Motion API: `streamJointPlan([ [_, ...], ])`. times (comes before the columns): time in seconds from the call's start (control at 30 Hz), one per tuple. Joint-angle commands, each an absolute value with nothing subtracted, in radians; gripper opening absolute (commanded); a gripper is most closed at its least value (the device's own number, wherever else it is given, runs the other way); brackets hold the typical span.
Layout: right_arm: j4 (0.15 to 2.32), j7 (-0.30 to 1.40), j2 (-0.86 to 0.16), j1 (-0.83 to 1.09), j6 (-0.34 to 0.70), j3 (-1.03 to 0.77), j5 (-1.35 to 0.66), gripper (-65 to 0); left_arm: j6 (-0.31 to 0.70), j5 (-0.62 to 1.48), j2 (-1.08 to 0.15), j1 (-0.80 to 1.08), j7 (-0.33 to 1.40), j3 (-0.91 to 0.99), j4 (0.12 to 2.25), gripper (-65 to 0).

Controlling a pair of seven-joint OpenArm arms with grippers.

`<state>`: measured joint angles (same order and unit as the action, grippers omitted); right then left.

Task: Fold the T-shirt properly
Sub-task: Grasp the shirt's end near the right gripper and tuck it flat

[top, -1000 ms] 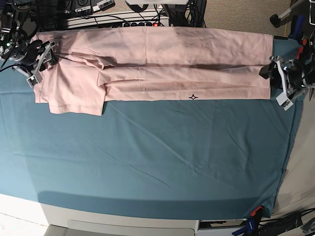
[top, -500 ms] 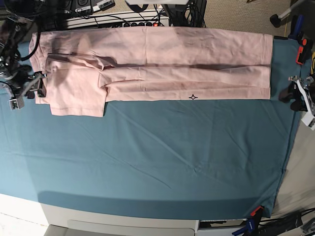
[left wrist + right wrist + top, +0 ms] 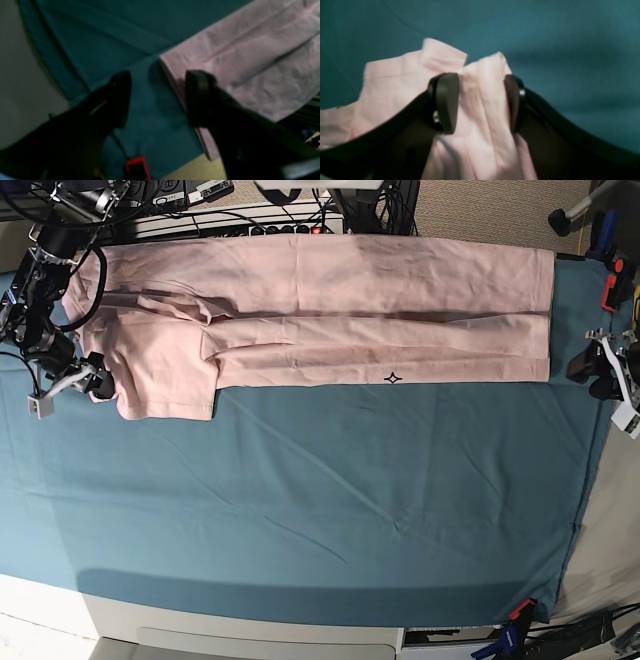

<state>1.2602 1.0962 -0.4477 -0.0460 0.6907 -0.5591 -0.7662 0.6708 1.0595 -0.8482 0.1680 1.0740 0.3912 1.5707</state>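
The T-shirt (image 3: 320,310) lies along the far edge of the tabletop (image 3: 320,510) as a long narrow band, its long sides already folded in and one sleeve flap sticking out toward the near side at the base view's left. The right gripper (image 3: 480,102) sits at that sleeve end with its fingers (image 3: 446,102) spread and pink cloth bunched between them; they straddle the fabric rather than clamp it. The left gripper (image 3: 157,97) hovers just off the hem end, fingers spread and empty, one over the teal cloth (image 3: 95,37), the other over the shirt's edge. The step in hand looks like taking hold of the sleeve flap to fold it in. To do it well, the right gripper should close on all layers at the edge, not only the top one, and the sleeve flap should be tucked flat so the fold comes out square.
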Motion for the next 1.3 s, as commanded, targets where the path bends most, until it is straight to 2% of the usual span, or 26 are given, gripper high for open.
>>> streamJointPlan([
  [0.0,1.316,1.085,-0.477,-0.064,0.698,-0.564,-0.788,-35.7,0.67,1.078,-0.875,0.155,1.058,0.402,1.582,-30.0],
  [0.2,1.486,1.101,-0.477,-0.06,0.653,-0.564,-0.658,-35.7,0.67,1.077,-0.875,0.155,1.067,0.402,1.582,-30.0],
  [0.4,1.49,1.079,-0.476,-0.06,0.653,-0.564,-0.654,-35.7,0.67,1.078,-0.875,0.155,1.066,0.402,1.582,-30.0],
  [0.57,1.403,1.06,-0.476,-0.065,0.609,-0.564,-0.68,-35.6,0.67,1.078,-0.875,0.155,1.066,0.402,1.582,-30.0],
  [0.77,1.222,1.084,-0.475,-0.069,0.607,-0.564,-0.794,-35.6,0.67,1.078,-0.875,0.155,1.065,0.402,1.582,-30.0],
  [1.27,1.217,1.168,-0.474,-0.069,0.647,-0.564,-0.904,-35.6,0.67,1.078,-0.871,0.155,1.066,0.402,1.582,-30.0],
])
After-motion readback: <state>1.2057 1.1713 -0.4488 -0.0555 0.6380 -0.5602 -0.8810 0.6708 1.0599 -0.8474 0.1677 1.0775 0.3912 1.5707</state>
